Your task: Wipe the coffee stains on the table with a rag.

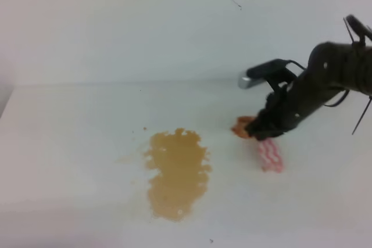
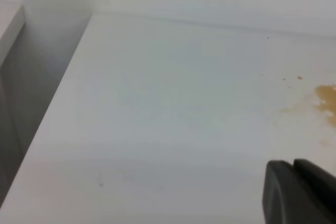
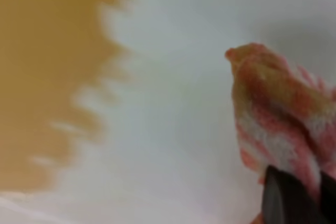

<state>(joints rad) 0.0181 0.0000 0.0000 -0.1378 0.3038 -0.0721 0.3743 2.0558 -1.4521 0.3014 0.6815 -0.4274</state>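
My right gripper [image 1: 263, 130] is down on the rag [image 1: 269, 155], and in the right wrist view its dark fingertips [image 3: 286, 198] press into the red-and-white cloth, so I read it as clamped on the rag. The cloth lies on the table [image 1: 75, 143], its brown-orange stained end [image 1: 240, 126] poking out towards the spill and its striped end trailing out on the near side of the gripper. The coffee stains [image 1: 177, 172] sit to the left of the rag, apart from it, a ragged golden-brown blotch larger than the cloth. From the left wrist camera I only see a dark corner of the left gripper [image 2: 299, 192] low at the frame edge, above bare tabletop, and I cannot tell whether it is parted or closed; the edge of the stains shows at far right there.
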